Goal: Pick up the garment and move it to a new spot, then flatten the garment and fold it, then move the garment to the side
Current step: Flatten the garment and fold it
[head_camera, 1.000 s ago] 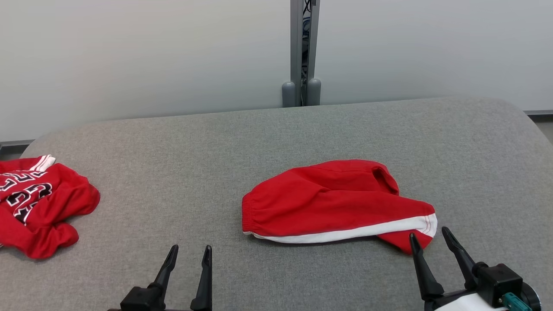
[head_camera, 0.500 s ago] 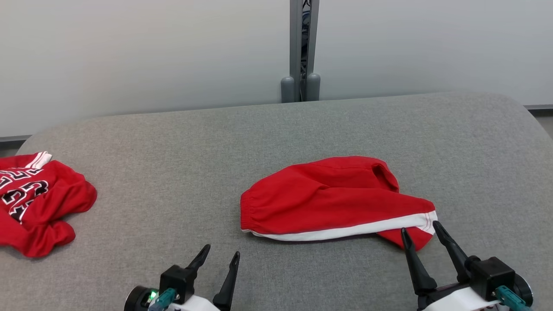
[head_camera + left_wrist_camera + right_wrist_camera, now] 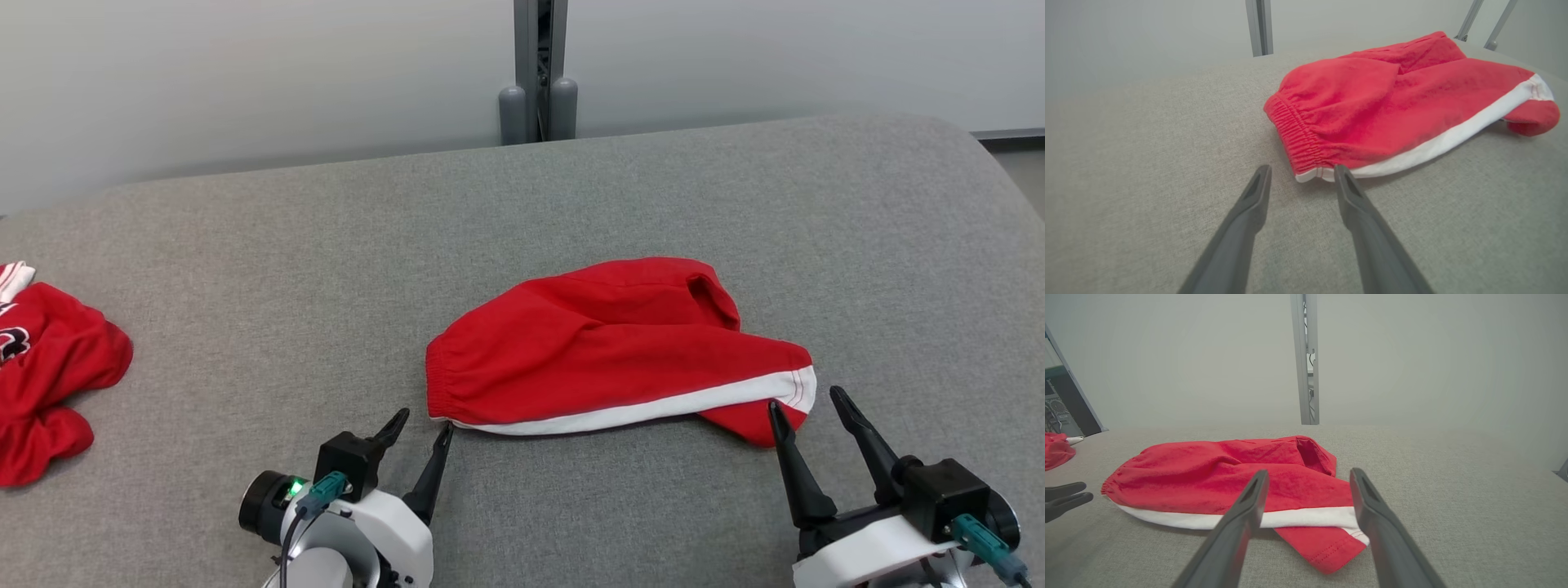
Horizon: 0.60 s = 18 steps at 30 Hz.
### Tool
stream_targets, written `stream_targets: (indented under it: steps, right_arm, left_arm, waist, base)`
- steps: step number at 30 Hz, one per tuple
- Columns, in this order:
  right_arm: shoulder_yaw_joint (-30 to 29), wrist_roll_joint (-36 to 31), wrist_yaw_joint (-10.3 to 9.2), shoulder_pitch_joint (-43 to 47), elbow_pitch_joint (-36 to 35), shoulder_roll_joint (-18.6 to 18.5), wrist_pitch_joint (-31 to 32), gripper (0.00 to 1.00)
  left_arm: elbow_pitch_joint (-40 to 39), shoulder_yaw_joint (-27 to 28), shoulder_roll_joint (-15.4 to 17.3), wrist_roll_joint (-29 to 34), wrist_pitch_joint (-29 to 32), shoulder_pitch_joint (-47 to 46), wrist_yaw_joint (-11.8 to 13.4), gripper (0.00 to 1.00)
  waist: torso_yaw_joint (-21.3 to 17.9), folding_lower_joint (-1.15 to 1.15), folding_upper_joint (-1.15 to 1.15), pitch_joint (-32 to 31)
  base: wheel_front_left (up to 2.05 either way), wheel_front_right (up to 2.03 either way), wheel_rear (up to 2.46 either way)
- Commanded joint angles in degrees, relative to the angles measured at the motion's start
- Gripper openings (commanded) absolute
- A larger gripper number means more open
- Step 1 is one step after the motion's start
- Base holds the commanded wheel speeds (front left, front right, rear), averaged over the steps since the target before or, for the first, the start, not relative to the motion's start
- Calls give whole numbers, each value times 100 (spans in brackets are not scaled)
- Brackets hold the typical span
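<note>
Just short of the red shorts [image 3: 604,351], left gripper [image 3: 423,423] and right gripper [image 3: 804,400] stand spread and empty, at waistband [image 3: 434,384] and hem [image 3: 798,382]. Slide low, pinch both layers, lift evenly; farther back the shorts lie rumpled on the grey pad [image 3: 245,286].

Matt cloth garment [image 3: 588,351], coarse woven tabletop [image 3: 326,245]

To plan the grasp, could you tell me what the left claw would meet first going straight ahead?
Probably the shorts, at the waistband's white corner just ahead of the left claw; depth is unclear.
</note>
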Motion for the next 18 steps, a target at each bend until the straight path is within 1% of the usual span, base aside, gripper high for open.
stream_targets:
  steps: [1,7,10,11,13,14,15,16,17,18]
  right_arm:
    - [-9,29,12,-86,-39,-48,-3,100]
    - [0,61,12,-184,-84,-78,-3,100]
    - [-9,61,12,-213,-105,-90,-3,100]
    - [-14,64,12,-217,-114,-93,-3,100]
    - [-22,70,12,-239,-123,-92,-3,100]
    - [-29,79,12,-248,-124,-97,-3,100]
    - [-33,82,12,-249,-119,-94,-3,100]
    - [-34,88,12,-250,-115,-90,-3,100]
    - [-33,93,12,-253,-111,-89,-3,100]
    - [-28,96,12,-259,-108,-95,-3,100]
  left_arm:
    - [11,0,23,12,-8,-115,-23,79]
    - [304,-55,25,-51,-7,-346,-48,87]
    - [418,-124,23,-103,-8,-436,-45,75]
    - [433,-139,24,-117,-8,-449,-48,73]
    - [415,-154,24,-128,-8,-471,-43,74]
    - [419,-167,24,-152,-8,-476,-40,64]
    - [434,-175,25,-150,-8,-479,-41,62]
    - [448,-184,24,-153,-8,-481,-42,43]
    - [458,-195,24,-165,-8,-483,-43,15]
    - [476,-205,24,-179,-8,-484,-44,5]
  waist:
    - [-21,0,0,61]
    - [-67,0,0,216]
    - [-89,0,0,270]
    - [-98,0,0,285]
    - [-112,0,0,304]
    - [-119,0,0,310]
    - [-123,0,0,310]
    - [-129,0,0,309]
    - [-134,0,0,306]
    - [-138,0,0,302]
  base:
    - [0,0,0]
    - [0,0,0]
    - [0,0,0]
    - [0,0,0]
    - [0,0,0]
    - [0,0,0]
    - [0,0,0]
    - [0,0,0]
    - [0,0,0]
    - [0,0,0]
